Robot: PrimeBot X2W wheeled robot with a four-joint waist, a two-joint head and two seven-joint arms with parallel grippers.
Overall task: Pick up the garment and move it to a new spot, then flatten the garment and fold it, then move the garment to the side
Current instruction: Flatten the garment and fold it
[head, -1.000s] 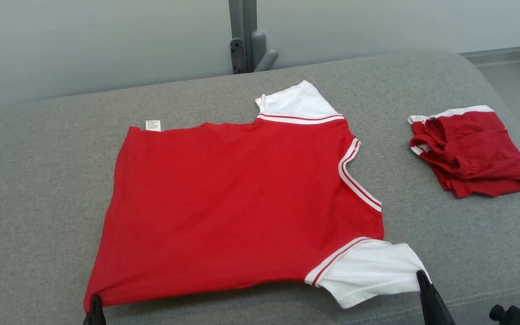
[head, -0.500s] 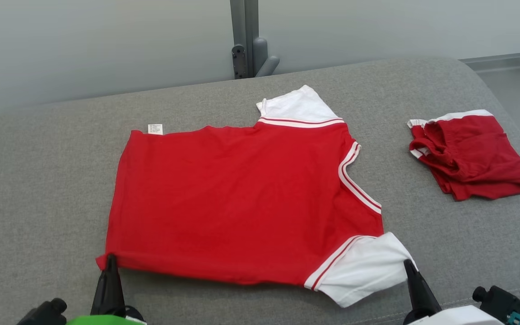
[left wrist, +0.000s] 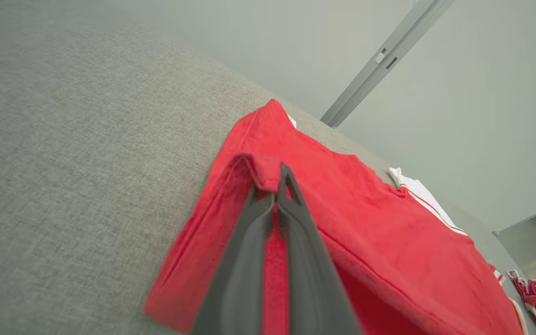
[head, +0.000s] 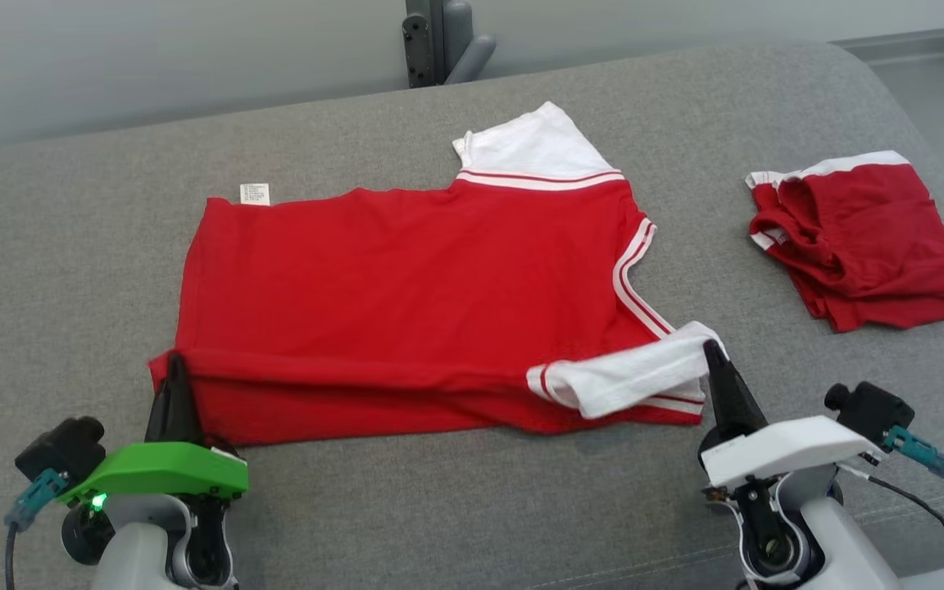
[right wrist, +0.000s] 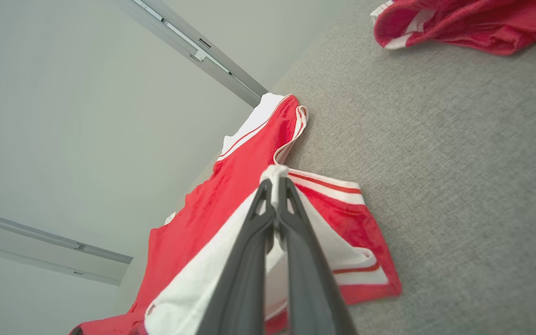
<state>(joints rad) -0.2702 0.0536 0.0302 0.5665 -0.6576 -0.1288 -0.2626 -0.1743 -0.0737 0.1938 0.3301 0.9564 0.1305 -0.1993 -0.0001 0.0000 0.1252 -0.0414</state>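
The garment (head: 406, 279) is a red T-shirt with white sleeves, spread on the grey cushion with its near edge lifted and folded back over itself. My left gripper (head: 174, 360) is shut on the shirt's near hem corner (left wrist: 258, 167). My right gripper (head: 711, 348) is shut on the cuff of the near white sleeve (head: 628, 381), which is doubled over the red body (right wrist: 275, 174). The far white sleeve (head: 525, 147) lies flat at the back.
A second red and white garment (head: 861, 238) lies folded at the right of the cushion (head: 70, 246). A grey metal post (head: 431, 41) stands behind the cushion against the pale wall. The cushion's right edge drops to a floor strip (head: 931, 49).
Both grippers have carried the shirt's near edge away from me, folding the hem and near sleeve over the body. The camera has also tilted, bringing both wrists into view.
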